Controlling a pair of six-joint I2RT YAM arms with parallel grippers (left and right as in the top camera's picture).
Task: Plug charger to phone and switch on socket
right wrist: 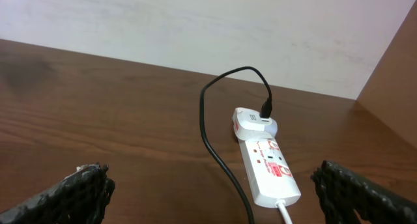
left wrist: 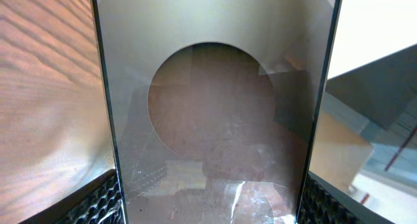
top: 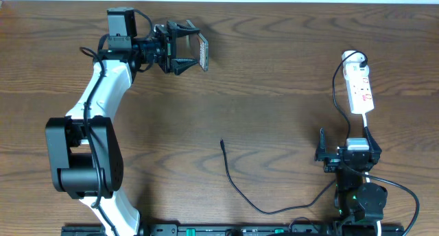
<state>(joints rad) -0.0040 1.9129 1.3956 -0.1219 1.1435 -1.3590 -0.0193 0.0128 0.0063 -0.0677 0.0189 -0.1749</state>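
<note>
Early stage: left gripper [top: 184,49], jaws clamped on the phone [top: 202,52], holds it at 11 o'clock; charger [top: 232,181] tip lies loose mid-counter [top: 274,71], unplugged; right gripper [top: 346,143], jaws apart, sits at 4 o'clock below the socket [top: 360,88], whose switching looks yet to do.

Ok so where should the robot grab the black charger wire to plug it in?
Just behind the small plug tip of the charger, coming down from above and pinching across the cable. It lies flat on the table with that end free, so top-down is probably easiest.

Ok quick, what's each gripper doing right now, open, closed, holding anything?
Left gripper: closed on the phone.
Right gripper: open, holding nothing.
</note>
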